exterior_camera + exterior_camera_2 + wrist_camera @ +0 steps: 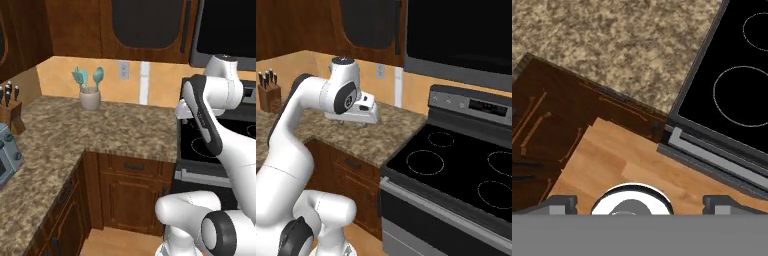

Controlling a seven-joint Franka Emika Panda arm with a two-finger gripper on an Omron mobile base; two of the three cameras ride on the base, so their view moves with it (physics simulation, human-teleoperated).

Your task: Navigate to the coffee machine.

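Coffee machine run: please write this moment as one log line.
phase: navigating | base: facing corner counter beside stove | gripper: open, holding nothing, above floor | nearby: utensil holder, knife block, toaster oven

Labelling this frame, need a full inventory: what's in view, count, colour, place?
Countertop: one, speckled brown granite, L-shaped, left of the stove.
Utensil holder: one, off-white, teal utensils, by the back wall.
Knife block: one, brown, dark handles, far left on the counter.
Toaster oven: one, grey-blue, left edge.
Wall outlet: one, grey, on the backsplash.
Stove: one, black glass top, right of the counter.
Microwave: one, black, above the stove.
Cabinets: dark wood, under the counter.
Floor: light wood.
Arm: white.
Gripper: fingers apart.
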